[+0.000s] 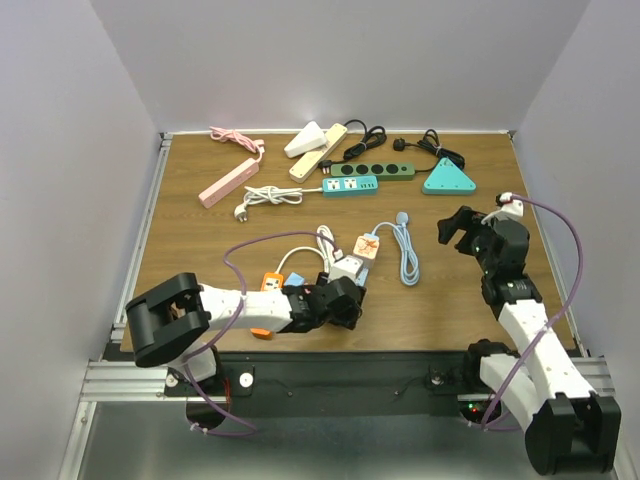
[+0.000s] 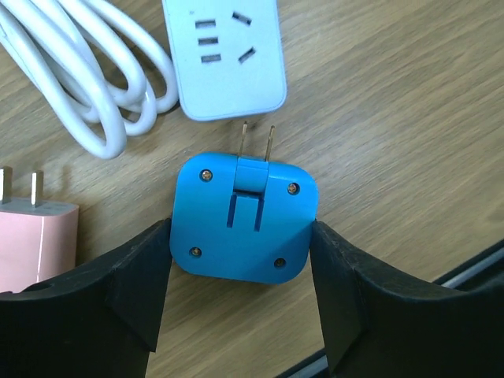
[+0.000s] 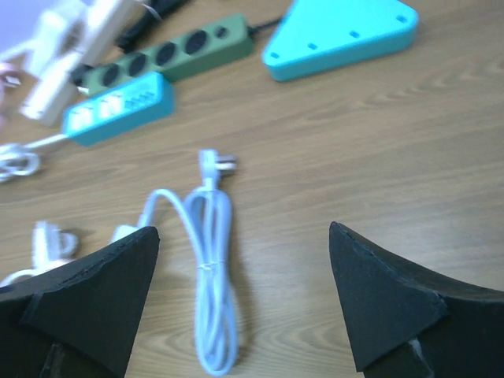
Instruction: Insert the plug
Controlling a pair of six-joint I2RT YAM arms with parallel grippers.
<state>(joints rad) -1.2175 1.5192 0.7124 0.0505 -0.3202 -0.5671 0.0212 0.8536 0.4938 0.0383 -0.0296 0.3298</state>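
Plug gripped, not yet inserted.
Your left gripper (image 2: 240,264) clamps the blue plug (image 2: 244,220) by its sides, prongs just short of the white socket block (image 2: 224,55) (right gripper (image 3: 244,299) gapes empty); insertion remains.

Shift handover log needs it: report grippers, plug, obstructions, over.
Left gripper shut on blue plug, right gripper open, empty. Prongs out, aimed at white socket block, not inserted. Nothing between them; white cable coiled alongside.

Wooden table (image 1: 190,230) carries power strips (image 1: 380,172), coiled cables (image 1: 405,255) and adapters (image 1: 366,245)
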